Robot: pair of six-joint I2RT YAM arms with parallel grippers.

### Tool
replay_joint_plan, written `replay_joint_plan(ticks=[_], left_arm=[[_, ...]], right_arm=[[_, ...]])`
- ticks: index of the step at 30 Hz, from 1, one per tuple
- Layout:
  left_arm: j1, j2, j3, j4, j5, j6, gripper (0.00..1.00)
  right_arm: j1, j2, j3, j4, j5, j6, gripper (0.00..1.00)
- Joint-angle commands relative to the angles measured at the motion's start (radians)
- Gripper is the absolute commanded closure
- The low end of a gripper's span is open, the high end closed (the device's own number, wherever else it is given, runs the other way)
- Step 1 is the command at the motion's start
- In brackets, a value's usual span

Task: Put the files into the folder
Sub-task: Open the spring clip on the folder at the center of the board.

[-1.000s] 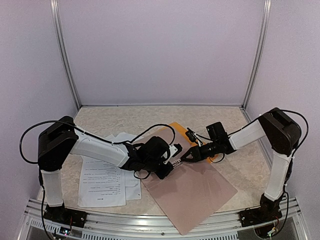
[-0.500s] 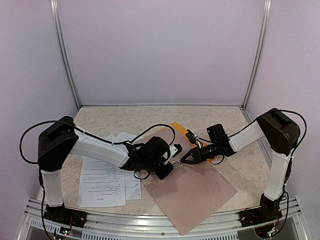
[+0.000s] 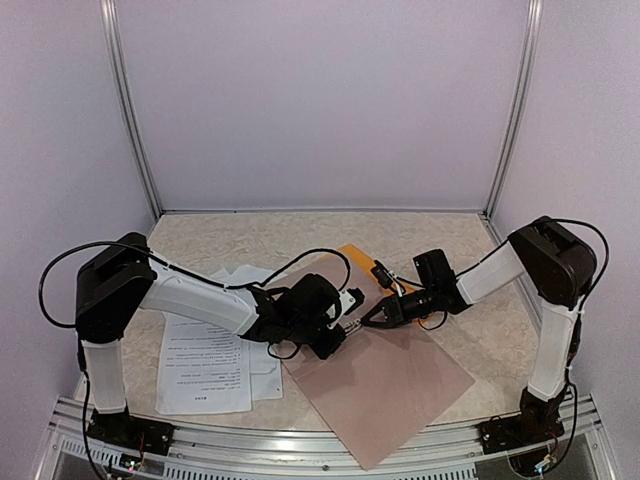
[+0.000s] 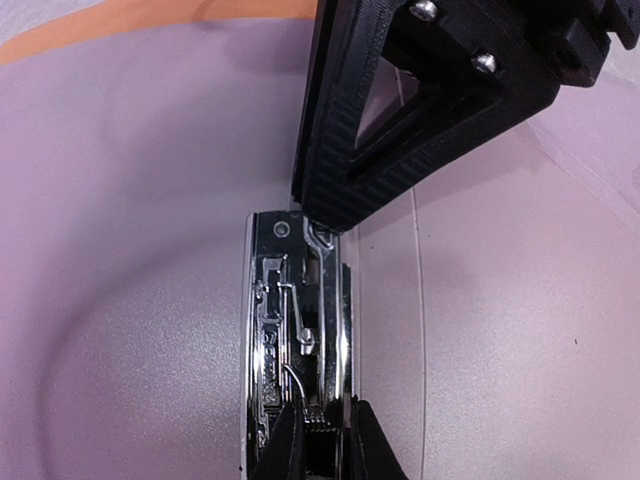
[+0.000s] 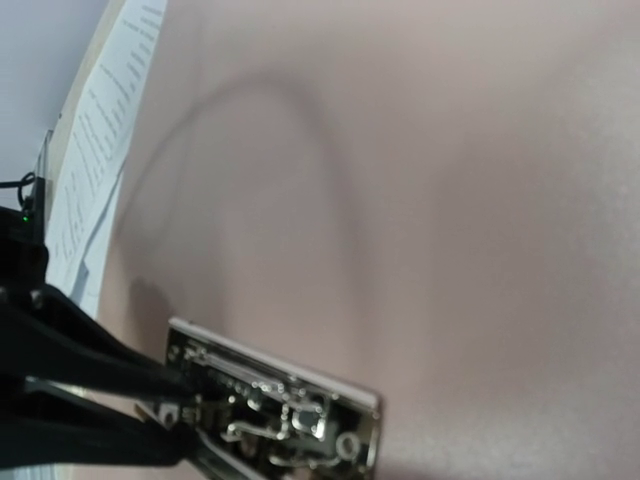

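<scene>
We have the left gripper [image 4: 318, 452] clenched on the shiny metal clip [image 4: 300, 340] of the pink flat folder [image 3: 352, 255], probably to spring it open. Right gripper [image 3: 372, 318] touches the clip's far end; grip state unclear. White printed paper sheets [image 3: 205, 370] lie to the left of the left gripper.

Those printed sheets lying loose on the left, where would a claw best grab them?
Probably the near right corner of the sheets, coming in low from the front. They lie flat on the table, so only an edge gives a claw something thin to pinch, and their far end is under the left arm.
</scene>
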Motion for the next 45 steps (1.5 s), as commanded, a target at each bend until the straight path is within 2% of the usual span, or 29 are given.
replay_joint_plan(ticks=[1,16,45], left_arm=[[0.0,0.061,-0.026,-0.153,0.005,-0.019,0.92],[-0.003,0.063,-0.028,-0.156,0.009,-0.016,0.93],[-0.005,0.062,-0.034,-0.162,-0.004,-0.025,0.94]], right_arm=[[0.0,0.041,0.005,-0.014,0.016,0.023,0.85],[0.003,0.069,0.012,0.053,0.011,0.087,0.79],[0.006,0.063,0.005,-0.032,0.04,0.023,0.86]])
